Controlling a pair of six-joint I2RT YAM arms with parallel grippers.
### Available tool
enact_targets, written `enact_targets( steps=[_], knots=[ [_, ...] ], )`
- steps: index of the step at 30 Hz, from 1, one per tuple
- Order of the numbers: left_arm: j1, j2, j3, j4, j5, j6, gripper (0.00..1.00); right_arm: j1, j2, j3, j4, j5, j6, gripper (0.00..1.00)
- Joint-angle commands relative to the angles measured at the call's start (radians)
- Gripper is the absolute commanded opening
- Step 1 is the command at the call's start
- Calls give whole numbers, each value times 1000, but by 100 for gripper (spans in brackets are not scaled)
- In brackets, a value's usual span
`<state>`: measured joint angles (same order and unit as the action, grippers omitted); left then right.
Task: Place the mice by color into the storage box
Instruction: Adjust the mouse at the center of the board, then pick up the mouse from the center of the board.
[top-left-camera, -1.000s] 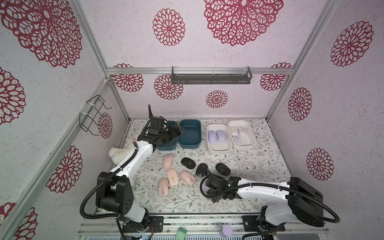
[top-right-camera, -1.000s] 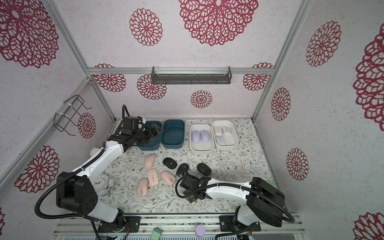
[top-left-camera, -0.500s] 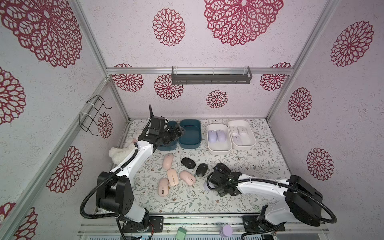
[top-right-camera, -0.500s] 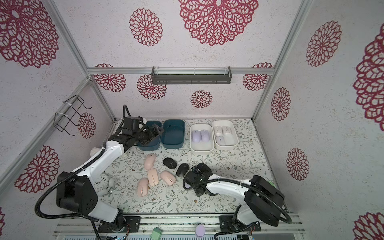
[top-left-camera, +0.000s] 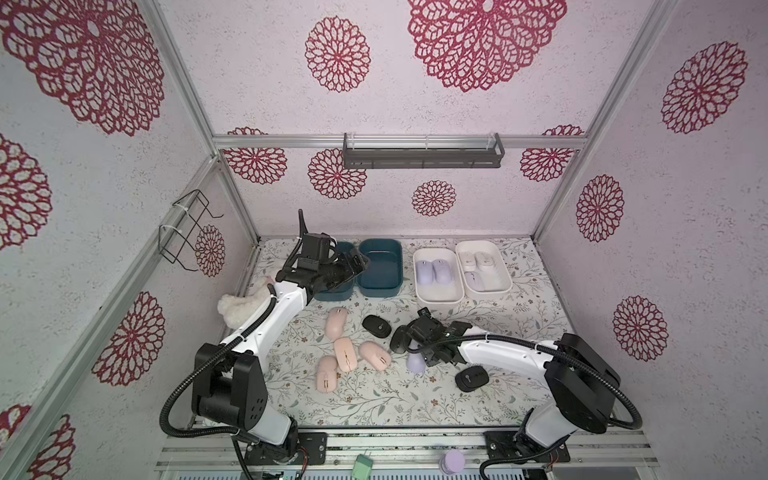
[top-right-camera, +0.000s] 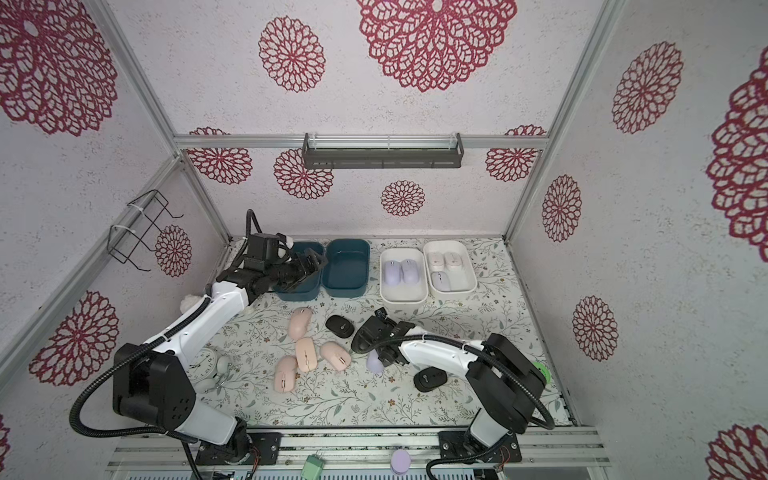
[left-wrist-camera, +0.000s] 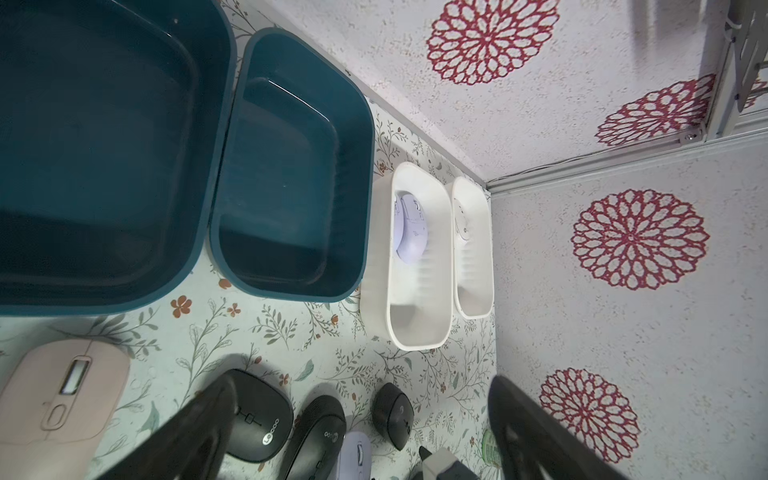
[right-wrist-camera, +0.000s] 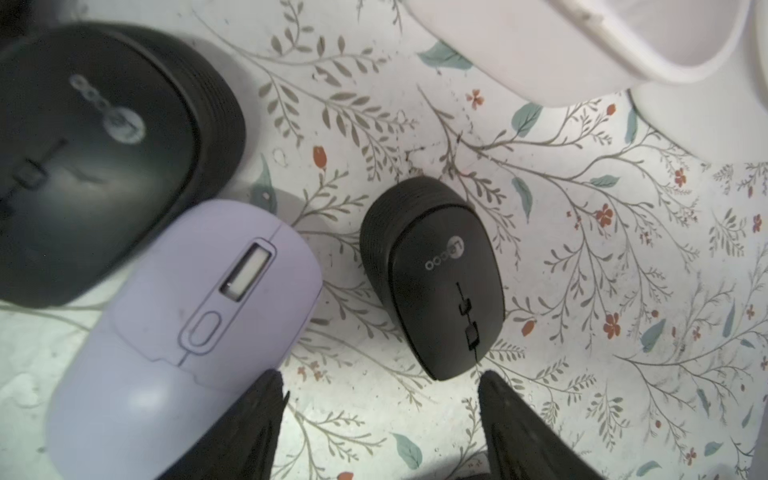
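— Where is the right tool (right-wrist-camera: 378, 384) hanging?
— Low over the bench (right-wrist-camera: 623, 291), its jaws standing apart and gripping nothing. A black mouse (right-wrist-camera: 436, 282) is lying just ahead of the fingertips (right-wrist-camera: 266, 399): a matte oval with ribbed sides, a grey logo and a thin wheel.
— And the lavender mouse (right-wrist-camera: 187, 324)?
— It is sitting just beside one finger, smooth and pale, showing a light wheel in an outlined slot and an oval button behind it. A second black mouse (right-wrist-camera: 95, 158) is lying right next to it.
— What is the left tool (left-wrist-camera: 361, 382) doing?
— It is hanging above the teal boxes (top-left-camera: 380, 266), spread wide, holding nothing.
— Where are the others lying?
— Four pink mice (top-left-camera: 345, 353) are lying in a loose cluster on the bench in front of the teal boxes, each a smooth oval with a wheel down the middle. A third black mouse (top-left-camera: 376, 326) is sitting beside the farthest pink one, and a fourth black mouse (top-left-camera: 471, 378) is lying on the near side of the right arm (top-left-camera: 498, 351). Two lavender mice (top-left-camera: 424, 272) are resting side by side in the first white box (top-left-camera: 440, 293). In the next white box (top-left-camera: 496, 278), two white mice (top-left-camera: 484, 259) are lying at the back, with a third mouse (top-left-camera: 473, 280) in front that is looking faintly lavender.
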<state>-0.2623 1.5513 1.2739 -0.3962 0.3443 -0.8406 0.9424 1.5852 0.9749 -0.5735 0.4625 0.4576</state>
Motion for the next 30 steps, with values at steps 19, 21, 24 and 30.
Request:
enact_targets(
  steps=[19, 21, 24, 30],
  knots=[
    [-2, -9, 13, 2, 4, 0, 97, 13, 40, -44, 147, -241, 283, 82],
    [-3, -11, 16, -1, 4, 5, 97, 1, -3, -70, 143, -232, 262, 82],
    [2, -11, 15, 2, 8, -1, 97, -7, -33, -94, 144, -239, 228, 80],
    [3, -8, 11, 5, 7, -3, 97, -8, 20, -63, 171, -284, 148, 77]
  ],
)
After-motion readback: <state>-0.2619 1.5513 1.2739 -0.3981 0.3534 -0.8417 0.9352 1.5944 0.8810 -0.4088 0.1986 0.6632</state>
